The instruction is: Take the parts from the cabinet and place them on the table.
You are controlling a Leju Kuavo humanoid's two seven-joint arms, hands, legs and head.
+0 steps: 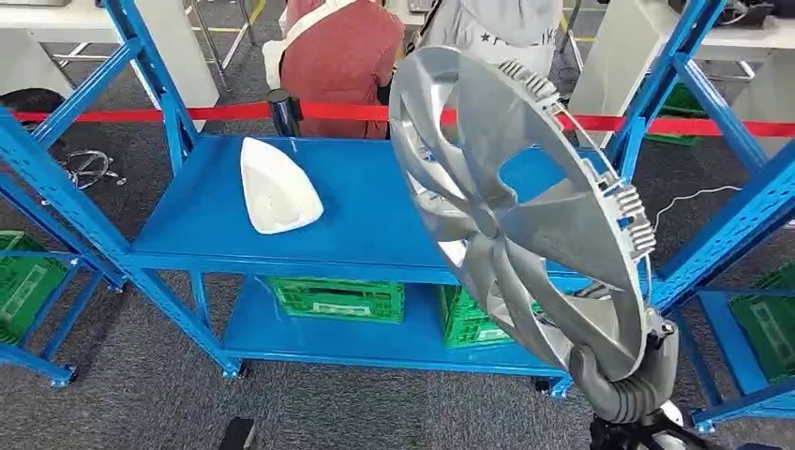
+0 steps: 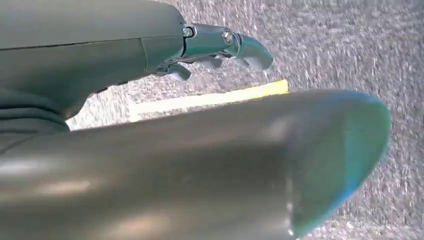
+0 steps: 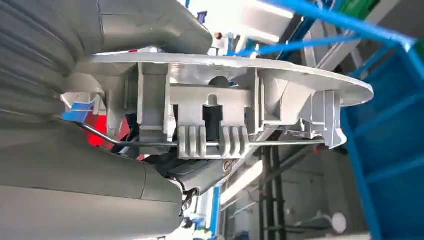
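The right hand grips a silver wheel cover by its lower rim and holds it upright, tilted, in front of the blue shelving rack, clear of the shelf surface. From the right wrist view, the rim of the wheel cover sits between the thick thumb and the darker fingers, with the retaining clips and wire ring exposed just beside the grip; the hold appears firm, though the exact seating of the fingertips behind the clips cannot be confirmed. A second part, a white moulded cover, lies on the upper shelf, well apart from the held piece. Green crates stand on the lower shelf. A person in a red top sits beyond a red barrier tape. The left hand hangs over grey carpet, fingers loosely apart and holding nothing. Judgement: the wheel cover is out of the cabinet and awaits transfer to the table. To do this well, the broad disc should be kept clear of the rack uprights during the turn, and the rim grip kept steady, since the piece is held far off its centre and may swing.
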